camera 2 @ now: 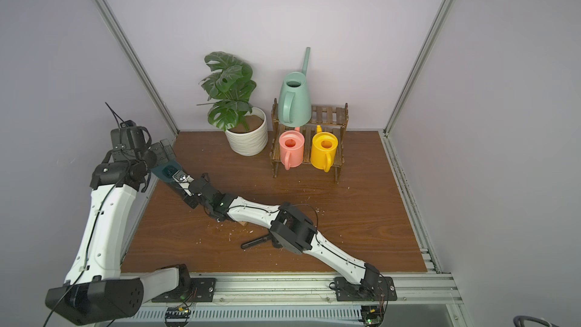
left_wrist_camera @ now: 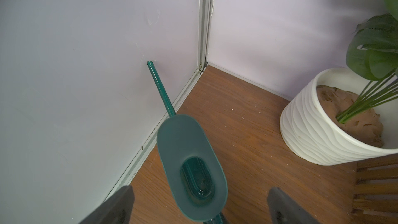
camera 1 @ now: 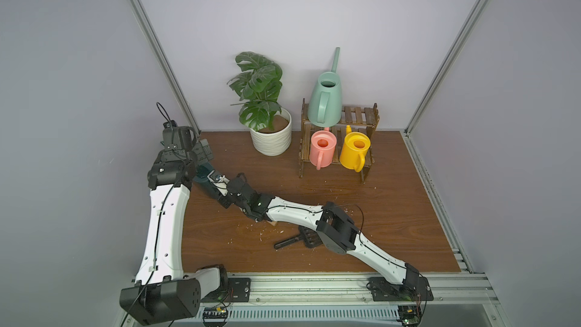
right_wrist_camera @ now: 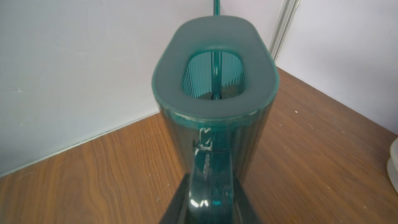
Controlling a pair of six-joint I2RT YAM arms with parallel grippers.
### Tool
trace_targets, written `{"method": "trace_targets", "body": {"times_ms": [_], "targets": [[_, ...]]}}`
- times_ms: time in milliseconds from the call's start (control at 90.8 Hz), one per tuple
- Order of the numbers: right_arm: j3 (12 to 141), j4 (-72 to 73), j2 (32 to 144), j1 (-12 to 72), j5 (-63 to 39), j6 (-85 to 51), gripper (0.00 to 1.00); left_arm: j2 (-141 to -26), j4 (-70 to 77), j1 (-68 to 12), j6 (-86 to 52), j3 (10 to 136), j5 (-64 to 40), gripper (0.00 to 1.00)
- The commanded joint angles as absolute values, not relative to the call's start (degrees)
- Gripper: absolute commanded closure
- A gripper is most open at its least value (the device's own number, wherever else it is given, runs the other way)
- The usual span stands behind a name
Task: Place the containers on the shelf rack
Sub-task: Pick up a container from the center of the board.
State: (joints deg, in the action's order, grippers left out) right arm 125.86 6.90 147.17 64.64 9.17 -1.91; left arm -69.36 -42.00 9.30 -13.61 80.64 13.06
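The right hand [right_wrist_camera: 210,195] had closed narrowly on the handle of the teal can [left_wrist_camera: 183,138]. The can seemed to stand upright on the worktop [camera 1: 393,215] at the left, its thin spout [left_wrist_camera: 160,89] aimed at the left wall [left_wrist_camera: 86,61], the tip touching it or just shy. It was tall, ribbed and see-through, with a frosted top. Held so far back, it could swing, and the spout might scrape the wall. The left hand [left_wrist_camera: 201,188], wide and empty, hovered just above, in the way of a lift. Farther right, on the rack [camera 1: 355,114], the green can [camera 1: 325,102] took half the top shelf, and the pink can [camera 1: 322,149] and yellow can [camera 1: 353,150] filled the lower one.
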Motion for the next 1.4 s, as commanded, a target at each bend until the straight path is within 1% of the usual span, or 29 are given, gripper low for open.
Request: {"method": "trace_targets", "body": {"times_ms": [0, 253, 484, 638, 693, 1101, 1266, 1387], "targets": [[118.5, 10.3, 140.5, 65.3, 10.7, -1.7, 0.74, -68.3, -41.9, 10.1, -13.2, 80.1, 12.4, 0.01], [100.0, 17.2, 129.0, 66.3, 11.5, -5.4, 0.74, -69.0, -41.4, 10.1, -13.1, 80.2, 11.8, 0.01], [90.4, 19.3, 123.5, 68.2, 11.7, -9.2, 0.72, -69.8, -41.2, 10.1, -13.3, 80.7, 11.0, 0.01], [92.4, 18.4, 124.9, 68.2, 11.1, -8.7, 0.60, -70.1, -41.0, 10.1, -13.3, 80.6, 10.5, 0.01], [93.7, 18.0, 125.8, 68.1, 10.4, -8.4, 0.58, -70.1, -40.9, 10.1, -13.2, 80.6, 10.4, 0.01], [101.0, 12.8, 131.1, 67.3, 10.4, -8.5, 0.56, -70.1, -40.6, 10.1, -13.1, 80.4, 10.3, 0.01], [98.1, 14.0, 129.5, 67.6, 10.0, -10.0, 0.47, -70.2, -40.4, 10.1, -13.1, 80.3, 10.0, 0.01], [96.5, 14.9, 127.7, 68.1, 10.7, -10.0, 0.42, -70.2, -40.4, 10.1, -13.1, 80.3, 9.9, 0.01]]}}
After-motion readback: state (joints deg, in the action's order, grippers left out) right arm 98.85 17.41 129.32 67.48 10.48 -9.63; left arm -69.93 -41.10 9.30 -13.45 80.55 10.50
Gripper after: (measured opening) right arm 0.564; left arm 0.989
